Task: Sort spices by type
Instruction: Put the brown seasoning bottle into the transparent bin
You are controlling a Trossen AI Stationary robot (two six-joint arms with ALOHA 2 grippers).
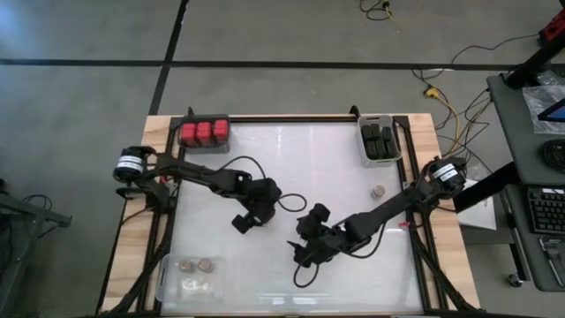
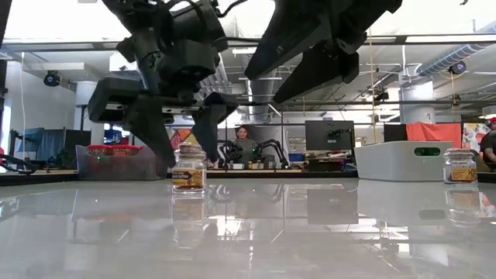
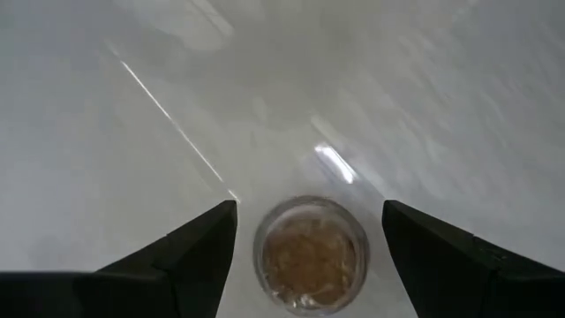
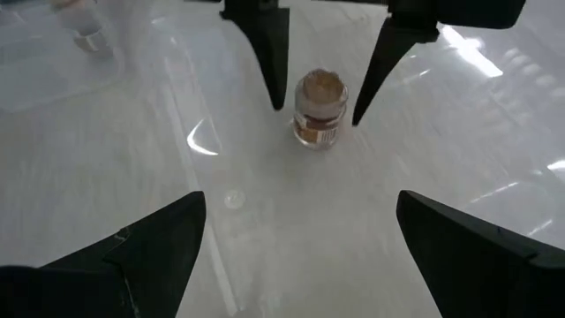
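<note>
Mid-table, left gripper (image 2: 183,132) straddles a jar (image 2: 189,171), fingers apart.

jar (image 3: 310,256) base cut off in left wrist view, clear bin's (image 1: 168,281) jars too small to tell

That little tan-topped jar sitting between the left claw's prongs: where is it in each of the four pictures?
High view: hidden beneath the left claw, left of centre.
Low view: jar left of centre, upright on the table.
Left wrist view: bottom centre, seen from above.
Right wrist view: top centre.
Shared landmark: the left claw's open fingers either side of it, not touching.
</note>
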